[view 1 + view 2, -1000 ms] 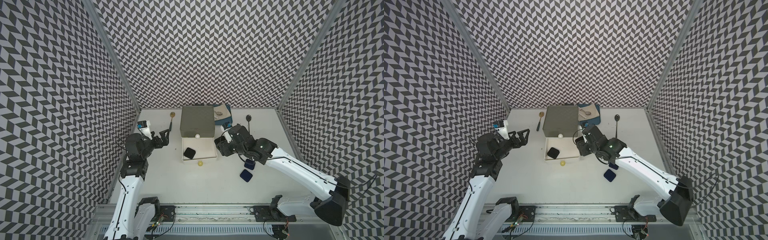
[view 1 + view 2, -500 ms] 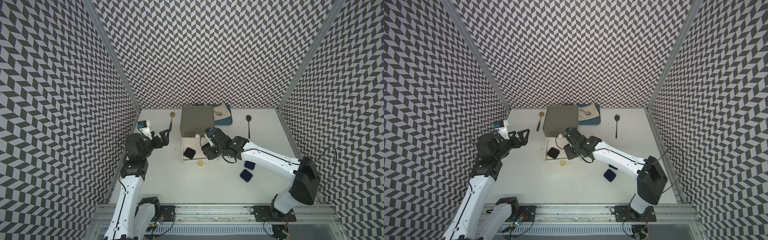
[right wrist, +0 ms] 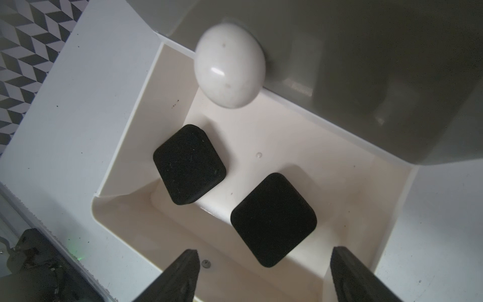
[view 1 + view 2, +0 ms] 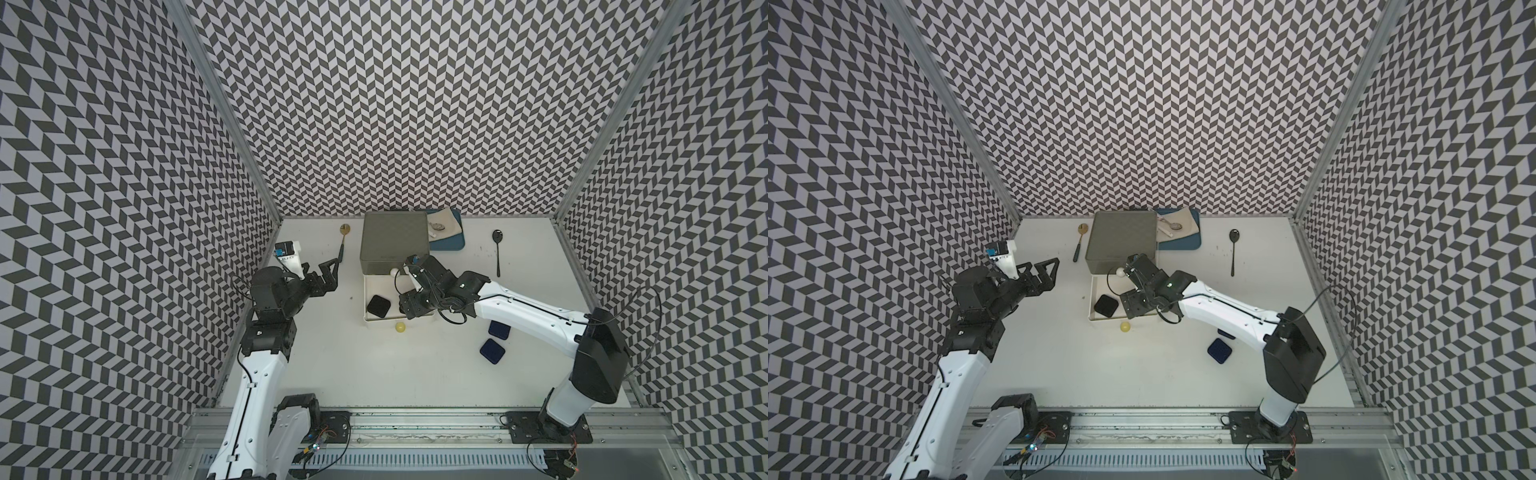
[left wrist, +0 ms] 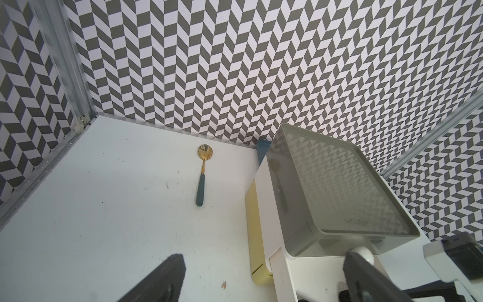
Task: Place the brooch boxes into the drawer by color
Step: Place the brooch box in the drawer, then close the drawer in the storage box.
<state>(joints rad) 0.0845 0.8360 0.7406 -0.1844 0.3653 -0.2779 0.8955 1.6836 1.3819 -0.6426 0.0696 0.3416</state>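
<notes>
Chevron-patterned walls enclose a white table [image 4: 415, 395] on three sides in both top views, with the drawer [image 4: 395, 243] at centre back and its white middle tier [image 4: 365, 299] pulled toward the lower frame. One black brooch box [image 4: 378, 306] shows in that tier. Two blue ones lie on bare table at centre right, the lower dark blue box [image 4: 492, 351] and the upper dark blue box [image 4: 499, 329]. There are three spoons: gold spoon [image 4: 344, 243], black spoon [image 4: 497, 249], silver spoon [image 4: 1172, 226]. The right gripper [image 4: 409, 311] hangs over the tier's right half. The left gripper [image 4: 322, 276] hovers left of the drawer, apart from it. In the left wrist view its fingers [image 5: 162, 282] are spread wide and empty, with open table beyond. The right wrist view shows two black boxes in the tier. The second black brooch box [image 3: 273, 219] lies between the spread fingertips [image 3: 180, 277], touching neither, with the tier walls close by.
</notes>
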